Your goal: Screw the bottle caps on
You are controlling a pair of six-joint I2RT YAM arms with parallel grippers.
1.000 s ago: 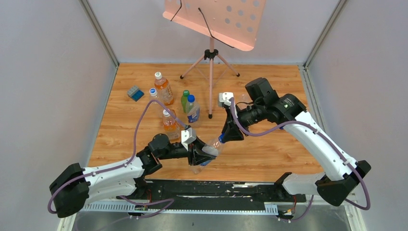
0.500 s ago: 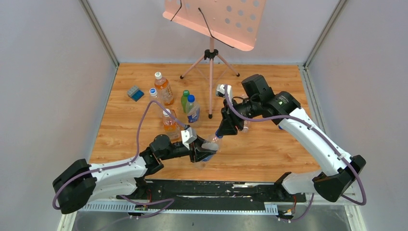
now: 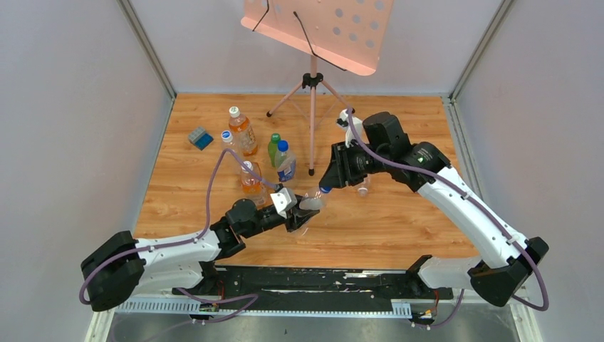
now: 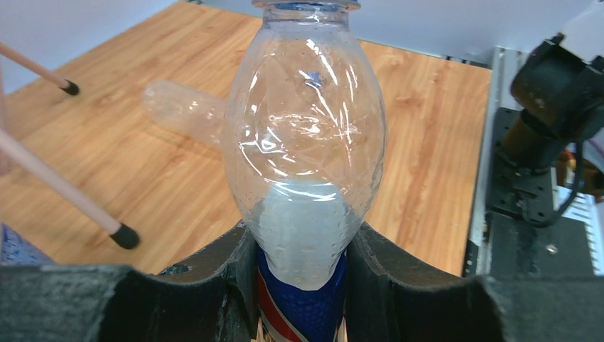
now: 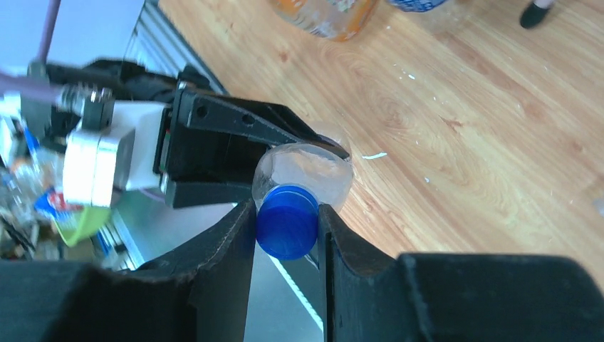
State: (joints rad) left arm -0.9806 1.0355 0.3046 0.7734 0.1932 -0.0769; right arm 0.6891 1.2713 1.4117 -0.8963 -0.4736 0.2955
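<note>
**Pinching a blue cap at the mouth of a held bottle**

Grasps a clear plastic bottle (image 4: 306, 142) in the left gripper (image 4: 303, 249), jaws clamped on the lower body at the blue-and-red label, base end toward the wrist. Holds it lifted off the wooden table (image 3: 399, 228), near the middle, between the two arms. Clenches a blue cap (image 5: 287, 226) in the right gripper (image 5: 285, 212), pressed against the bottle's mouth; cannot tell how far down the thread. Points the bottle's long axis from the left gripper up and away toward the right gripper, so cap and neck meet end-on, with the right gripper the nearer to the cap. Likely calls next for a twist of the right wrist about that same axis; any tilt between the two risks a crooked thread. Shows a second clear bottle (image 4: 181, 110) lying on the table beyond, and several capped bottles (image 3: 243, 132) standing at far left.
</note>
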